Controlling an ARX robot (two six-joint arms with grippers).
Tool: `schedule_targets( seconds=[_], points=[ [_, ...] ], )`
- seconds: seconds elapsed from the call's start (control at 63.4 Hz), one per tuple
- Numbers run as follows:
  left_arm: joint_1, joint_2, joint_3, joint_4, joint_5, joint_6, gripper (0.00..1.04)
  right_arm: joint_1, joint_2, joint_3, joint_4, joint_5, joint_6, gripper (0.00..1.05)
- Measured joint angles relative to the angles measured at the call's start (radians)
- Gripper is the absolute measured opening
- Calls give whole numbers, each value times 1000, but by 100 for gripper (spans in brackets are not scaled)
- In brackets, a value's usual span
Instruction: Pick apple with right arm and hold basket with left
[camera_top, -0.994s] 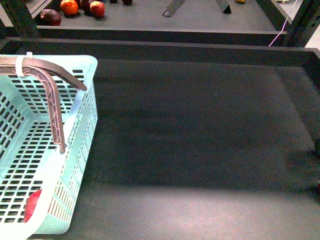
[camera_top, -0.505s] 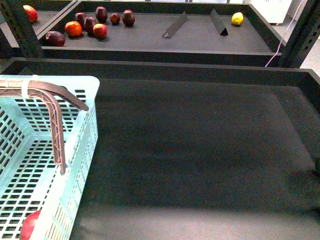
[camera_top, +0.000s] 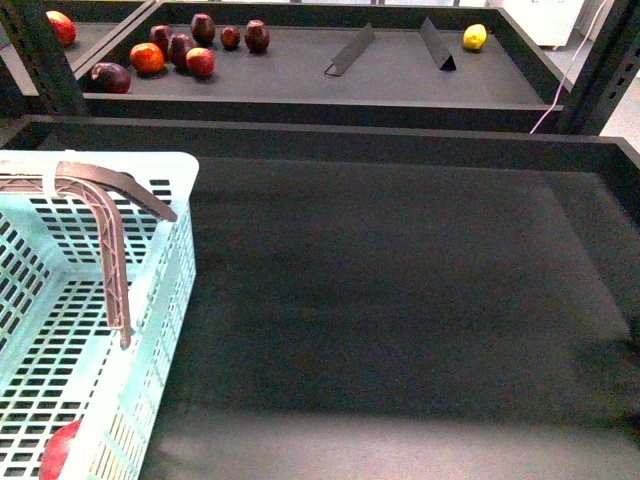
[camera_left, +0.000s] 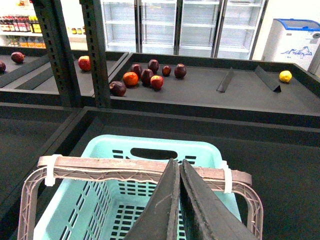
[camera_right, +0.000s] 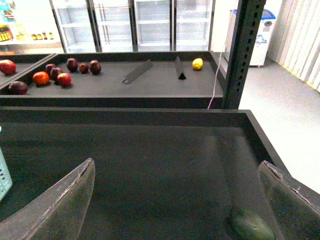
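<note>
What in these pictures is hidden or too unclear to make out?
- Red fruit in the basket: front view, mostly cut off by the frame's edge and the basket wall.
- Green object on the tray: right wrist view, blurred, kind unclear.
- Both arms: out of the front view.
- Basket floor: left wrist view, partly hidden behind the left gripper.

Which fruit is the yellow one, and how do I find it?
Look at the far black shelf behind the teal basket. At its right end, past two slanted dividers, sits one small yellow fruit. It sits alone; the other fruits are red or dark, bunched at the left.
</note>
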Motion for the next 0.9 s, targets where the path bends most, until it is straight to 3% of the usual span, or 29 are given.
schedule_targets(
  seconds=[0.253, 0.9],
  points=[
    [0, -141, -83, -51, 0, 1, 3, 0, 0, 0, 0, 0, 0, 96],
    [0, -555, -90, -441, 0, 3, 3, 0, 0, 0, 0, 0, 0, 96]
  ],
)
